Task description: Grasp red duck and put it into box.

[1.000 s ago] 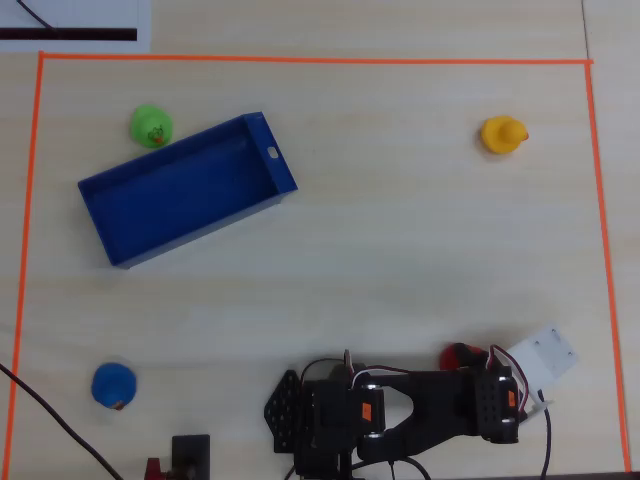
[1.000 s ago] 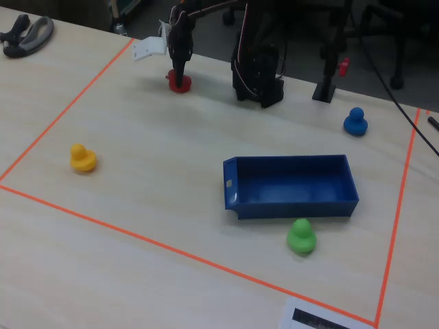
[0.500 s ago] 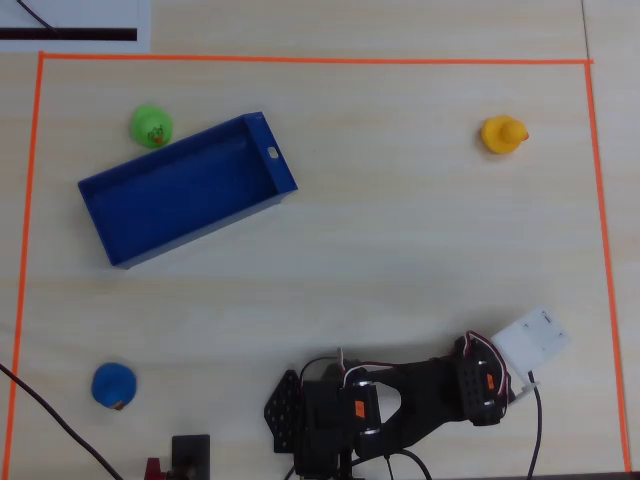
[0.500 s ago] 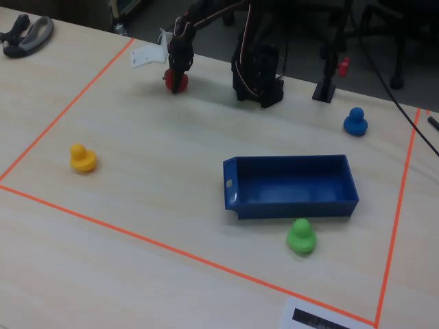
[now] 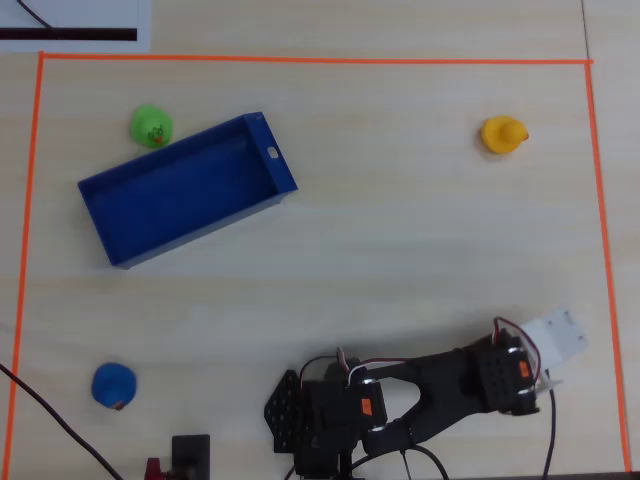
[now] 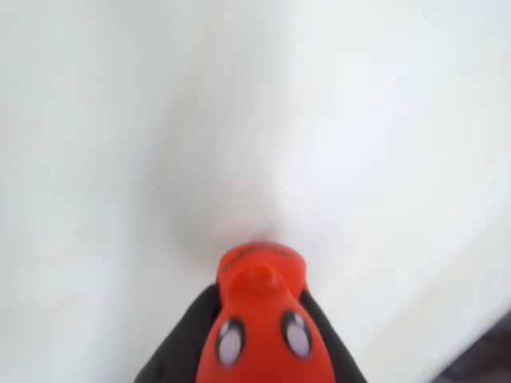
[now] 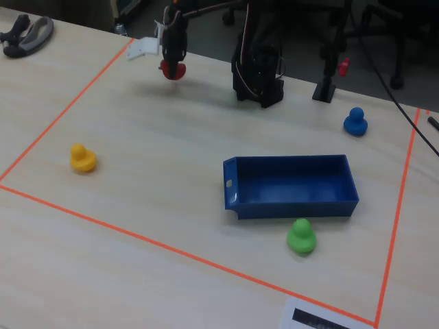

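The red duck [image 7: 171, 69] hangs clear of the table near the far left tape line in the fixed view, with my gripper [image 7: 171, 66] shut on it. The wrist view shows the red duck [image 6: 263, 327] close up, beak and both eyes facing the camera, and a black finger [image 6: 188, 331] pressed against each side. From overhead, the arm and gripper [image 5: 512, 385] at the lower right hide the duck. The blue box [image 5: 180, 195] lies tilted at the upper left, far from the gripper, and is empty; in the fixed view the box [image 7: 291, 181] sits at centre right.
A yellow duck [image 5: 500, 134] sits at the upper right, a green duck [image 5: 151, 126] touches the box's far wall, and a blue duck [image 5: 113, 385] is at the lower left. Orange tape [image 5: 300, 59] frames the work area. The arm's base [image 5: 320, 420] stands at the bottom edge.
The gripper has lifted the red duck off the table and swung slightly right in the overhead view. A second ago the duck stood on the table under the gripper.
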Robot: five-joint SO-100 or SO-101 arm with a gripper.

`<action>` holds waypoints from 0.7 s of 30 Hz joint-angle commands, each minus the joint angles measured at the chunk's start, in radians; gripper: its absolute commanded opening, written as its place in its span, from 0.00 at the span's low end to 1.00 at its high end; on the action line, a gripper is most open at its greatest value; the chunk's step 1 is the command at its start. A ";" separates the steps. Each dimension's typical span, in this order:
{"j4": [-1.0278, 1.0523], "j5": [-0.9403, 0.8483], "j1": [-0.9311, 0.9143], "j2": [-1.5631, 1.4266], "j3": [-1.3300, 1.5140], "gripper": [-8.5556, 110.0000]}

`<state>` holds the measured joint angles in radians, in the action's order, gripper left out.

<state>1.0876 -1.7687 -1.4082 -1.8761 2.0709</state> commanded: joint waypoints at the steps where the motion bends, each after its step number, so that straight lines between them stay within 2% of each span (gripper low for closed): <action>1: 0.175 0.288 0.156 -0.074 -0.232 0.07; 5: 0.298 0.541 0.436 -0.156 -0.351 0.07; 12: 0.414 0.943 1.057 -0.250 -0.379 0.07; 17: 0.304 1.132 1.454 -0.275 -0.255 0.07; 21: 0.184 1.244 1.654 -0.209 -0.232 0.07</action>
<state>1.3376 -0.6059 0.1718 -2.1138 1.8530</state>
